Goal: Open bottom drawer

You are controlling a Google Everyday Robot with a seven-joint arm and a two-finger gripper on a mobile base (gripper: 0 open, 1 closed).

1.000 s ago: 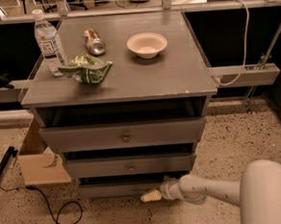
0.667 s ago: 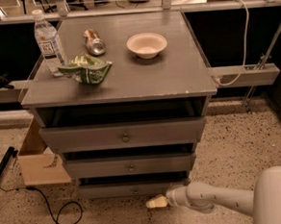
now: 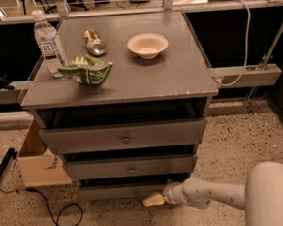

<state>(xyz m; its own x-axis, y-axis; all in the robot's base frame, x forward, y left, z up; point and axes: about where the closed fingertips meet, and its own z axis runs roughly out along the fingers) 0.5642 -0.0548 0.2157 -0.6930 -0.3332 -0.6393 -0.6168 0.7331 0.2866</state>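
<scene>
The grey cabinet (image 3: 120,85) has three drawers with small round knobs. The bottom drawer (image 3: 113,191) is the narrowest front, just above the floor, and its knob (image 3: 136,193) sits at its centre. My gripper (image 3: 154,199) has a cream-coloured tip and reaches in from the lower right. It is low at the bottom drawer's front, just right of and below the knob. The white arm (image 3: 210,193) runs back to the right edge of the view.
On the cabinet top lie a water bottle (image 3: 48,42), a can (image 3: 94,43), a green chip bag (image 3: 86,70) and a white bowl (image 3: 147,45). A cardboard box (image 3: 38,161) and a black cable (image 3: 56,213) lie on the floor at the left.
My gripper dipped slightly down and right, then came back a little toward the bottom drawer front. The drawers look unchanged.
</scene>
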